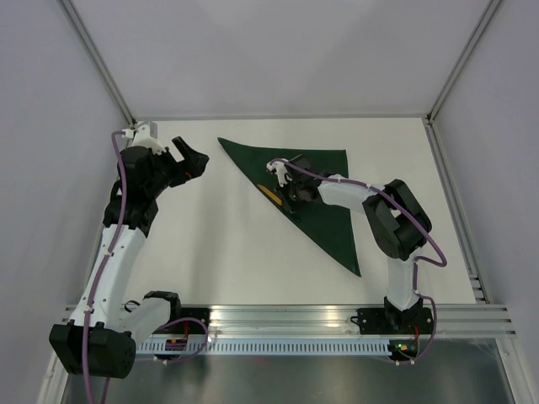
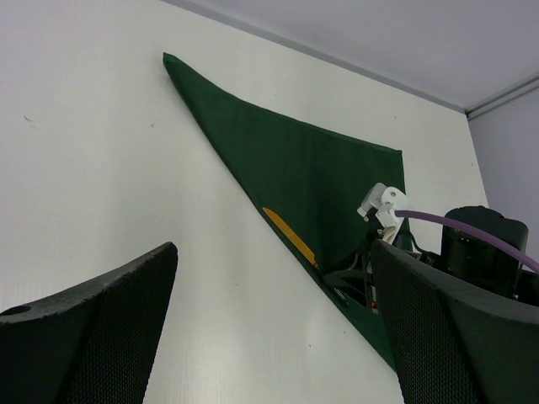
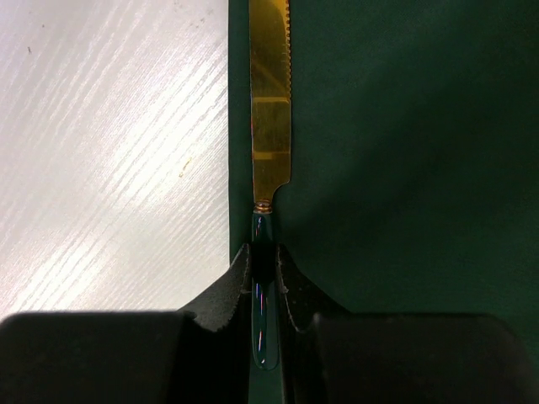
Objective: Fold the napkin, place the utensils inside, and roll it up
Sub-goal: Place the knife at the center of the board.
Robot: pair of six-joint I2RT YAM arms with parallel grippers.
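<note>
The right gripper (image 3: 263,263) pinches the dark handle of the gold-bladed knife (image 3: 271,101), which lies on the triangular green napkin (image 1: 316,177) along its long edge, while the left gripper (image 1: 192,160) hangs with jaws apart, away from the napkin.

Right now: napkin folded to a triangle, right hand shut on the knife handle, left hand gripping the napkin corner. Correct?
No: the left hand is open and off the napkin, nothing between its fingers, per the left wrist view. Triangle fold and right hand shut on the knife handle are right.
</note>
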